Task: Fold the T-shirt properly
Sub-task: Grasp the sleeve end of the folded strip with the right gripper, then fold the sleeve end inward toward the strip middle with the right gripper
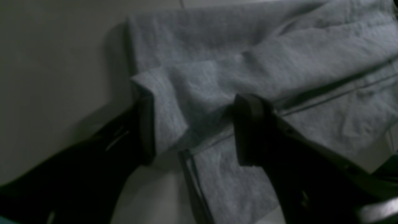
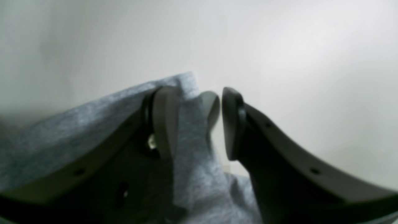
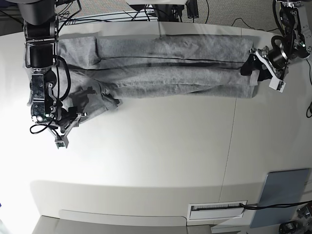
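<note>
The heather-grey T-shirt [image 3: 165, 66] lies stretched in a long band across the far side of the white table [image 3: 156, 156], folded lengthwise, plain side showing. My left gripper [image 3: 254, 66] is at its right end. In the left wrist view the left gripper [image 1: 196, 130] is open, its fingers wide apart with a raised fold of the shirt [image 1: 186, 102] between them. My right gripper [image 3: 73, 118] is at the shirt's bunched left end. In the right wrist view the right gripper [image 2: 199, 123] is slightly open; shirt cloth [image 2: 192, 161] lies against one finger [image 2: 164, 121], with a gap to the other.
A flat grey-blue pad [image 3: 280, 197] lies at the near right corner. A white slotted strip [image 3: 217, 209] sits at the near edge. Cables [image 3: 122, 14] run behind the table's far edge. A seam [image 3: 233, 136] crosses the table on the right.
</note>
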Motion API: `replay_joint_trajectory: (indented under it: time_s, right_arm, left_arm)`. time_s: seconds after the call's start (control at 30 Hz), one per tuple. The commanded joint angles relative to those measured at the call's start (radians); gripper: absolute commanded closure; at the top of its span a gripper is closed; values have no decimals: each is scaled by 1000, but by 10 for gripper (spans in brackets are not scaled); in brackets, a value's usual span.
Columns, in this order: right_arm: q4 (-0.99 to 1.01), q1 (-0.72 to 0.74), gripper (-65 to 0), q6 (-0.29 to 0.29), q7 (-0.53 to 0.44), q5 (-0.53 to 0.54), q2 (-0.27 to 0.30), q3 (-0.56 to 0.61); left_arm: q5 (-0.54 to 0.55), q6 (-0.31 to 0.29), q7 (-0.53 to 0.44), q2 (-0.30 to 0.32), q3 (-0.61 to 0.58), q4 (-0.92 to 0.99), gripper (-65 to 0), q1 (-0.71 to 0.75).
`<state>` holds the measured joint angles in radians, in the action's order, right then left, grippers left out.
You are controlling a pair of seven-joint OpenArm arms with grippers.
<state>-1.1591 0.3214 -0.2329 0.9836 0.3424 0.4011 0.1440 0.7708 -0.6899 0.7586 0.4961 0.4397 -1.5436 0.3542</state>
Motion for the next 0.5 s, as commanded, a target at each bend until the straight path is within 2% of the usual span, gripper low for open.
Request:
replay_joint_trajectory:
  time_s: [0.0, 0.13, 0.17, 0.3, 0.47]
  right_arm:
    - [2, 8, -212, -4, 30, 1, 5, -1]
    - [2, 6, -26, -35, 88, 8, 6, -1]
    - [1, 6, 0, -41, 93, 8, 6, -1]
    - [-65, 2, 0, -39, 86, 1, 25, -1]
    - [-384, -73, 0, -5, 128, -27, 77, -1]
  left_arm:
    - [14, -8, -18, 18, 8, -15, -375, -2]
    - [14, -8, -18, 19, 8, -15, -375, -2]
    - [14, -8, -18, 18, 8, -15, -375, -2]
    - [6, -8, -18, 18, 8, -15, -375, -2]
    - [0, -8, -19, 11, 8, -15, -375, -2]
